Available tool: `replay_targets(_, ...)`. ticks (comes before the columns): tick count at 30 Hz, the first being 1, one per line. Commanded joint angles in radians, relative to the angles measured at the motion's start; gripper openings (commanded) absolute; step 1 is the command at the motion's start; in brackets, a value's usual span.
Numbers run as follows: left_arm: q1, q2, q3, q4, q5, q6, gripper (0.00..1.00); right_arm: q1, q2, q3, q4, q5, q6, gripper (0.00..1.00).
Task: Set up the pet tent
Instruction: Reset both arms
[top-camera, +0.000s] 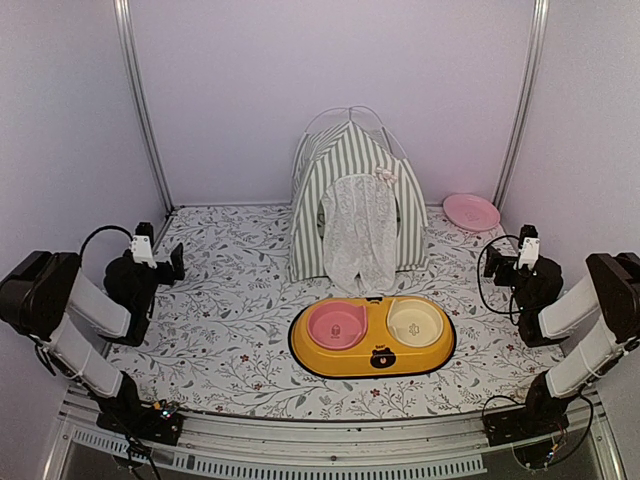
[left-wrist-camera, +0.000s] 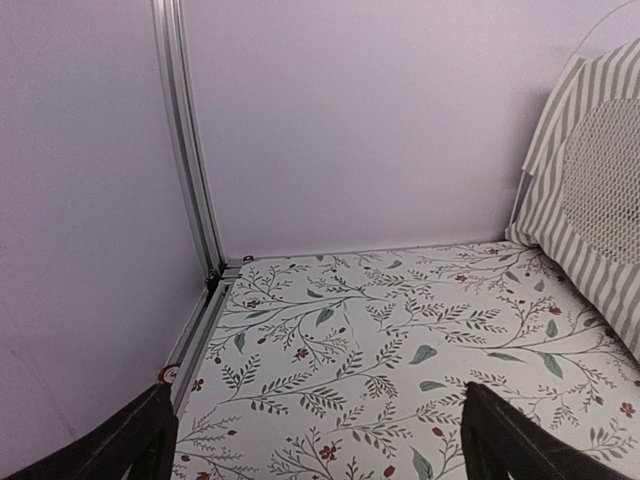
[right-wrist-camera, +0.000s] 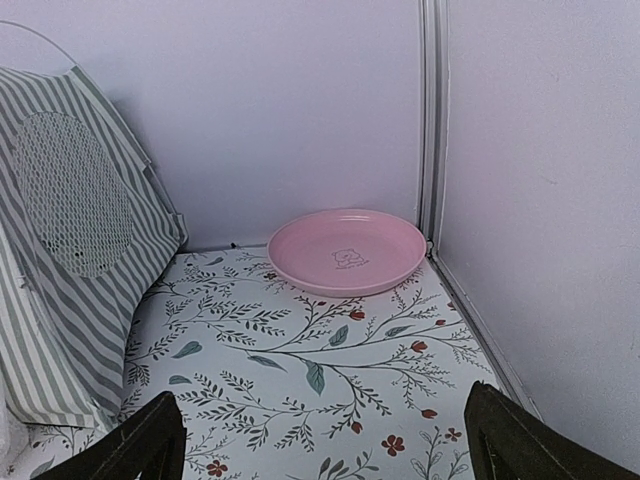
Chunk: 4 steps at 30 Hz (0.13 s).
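The pet tent stands upright just behind the yellow double feeder, with its lace door flap hanging down towards the feeder. I judge that it is light and soft: thin striped fabric that will fold and slide under a push, with only the thin white poles to give it stiffness, and these look springy. The lace and the round mesh window seem easy to catch or tear, so a hold on a striped seam near a pole, or on a lower corner, looks safer to me. Behind the feeder and to its right lies a pink plate; it has a small animal print with tiny writing under it, too small to read. The feeder has a bear face on its front and no readable words. The left gripper hangs well to the left of the feeder and the right gripper well to its right, both with the jaws spread wide and nothing between them.
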Motion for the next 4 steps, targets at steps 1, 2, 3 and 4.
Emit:
replay_targets(1, -0.008, 0.005, 0.007, -0.004, 0.005, 0.007, 0.99, -0.004, 0.01, 0.015, 0.031, -0.013, -0.007, 0.99)
replay_targets(2, -0.008, 0.005, 0.006, -0.004, 0.005, 0.007, 0.99, -0.004, 0.01, 0.015, 0.031, -0.013, -0.007, 0.99)
replay_targets(3, -0.008, 0.005, 0.006, -0.004, 0.005, 0.006, 0.99, -0.004, 0.01, 0.015, 0.031, -0.013, -0.007, 0.99)
replay_targets(4, -0.008, 0.005, 0.006, -0.004, 0.004, 0.006, 0.99, -0.003, 0.01, 0.015, 0.031, -0.013, -0.007, 0.99)
